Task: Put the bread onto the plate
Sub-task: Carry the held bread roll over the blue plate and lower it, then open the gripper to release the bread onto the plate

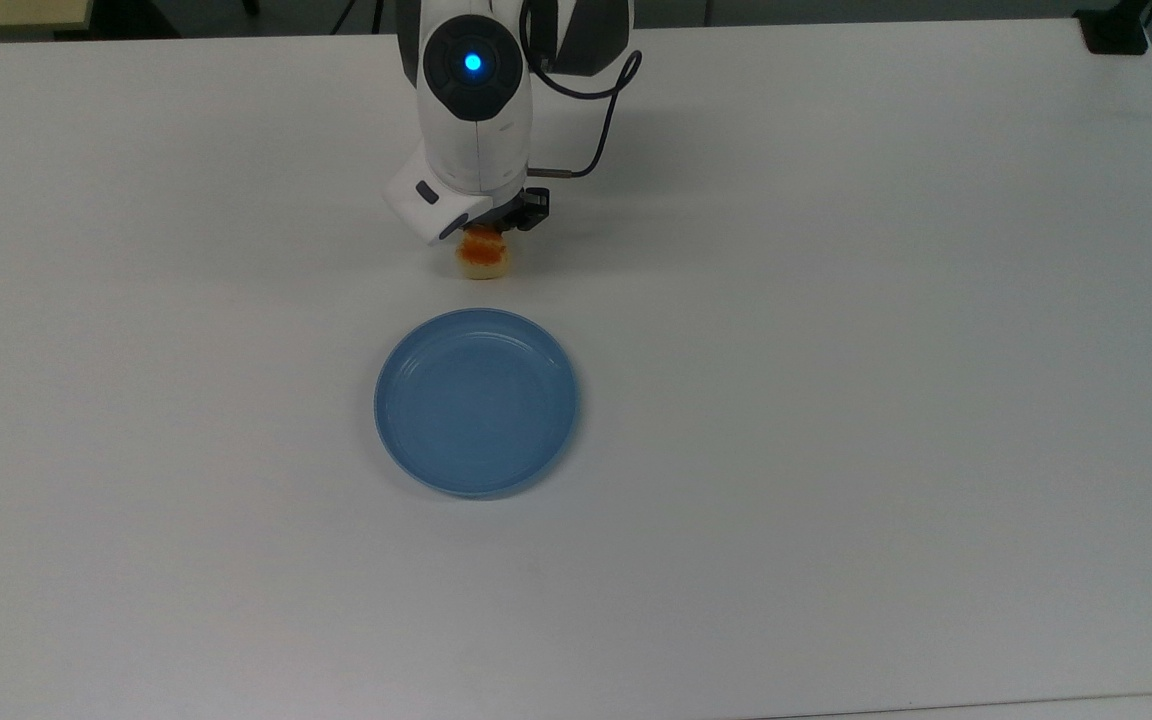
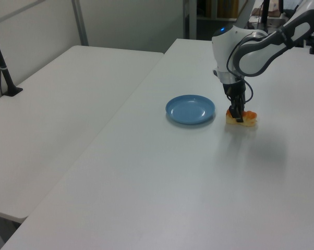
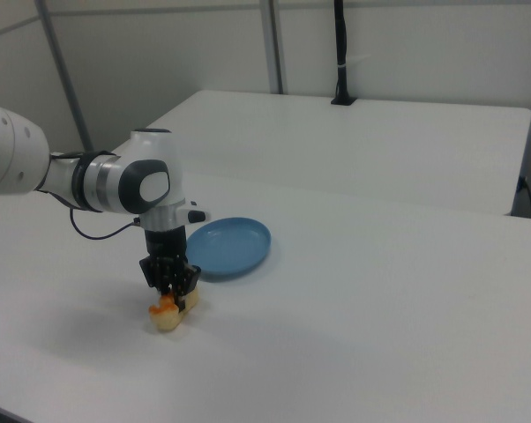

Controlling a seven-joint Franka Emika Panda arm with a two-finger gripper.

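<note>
On the white counter [image 1: 836,400], the bread [image 1: 484,259] lies at twelve o'clock from the blue plate [image 1: 476,401] in the top view, near the plate's rim but not touching it, with a strip of bare counter between the two. The loaf rests flat on the counter, its orange-brown top upward and its pale cream sides showing at the end nearest the plate; the far part of it is covered by the arm's white wrist. In the left view the bread [image 2: 241,117] sits at three o'clock from the plate [image 2: 190,109], and in the right view the bread [image 3: 170,314] sits at about seven o'clock from the plate [image 3: 221,248]. The gripper [image 2: 236,112] reaches straight down from the bent white arm [image 2: 251,47] onto the loaf, and its dark fingers [image 3: 170,280] stand on either side of the bread's upper part, closing on it. The plate itself holds nothing and sits level. A black cable [image 1: 596,120] loops from the wrist back toward the arm at the twelve o'clock edge of the top view.
</note>
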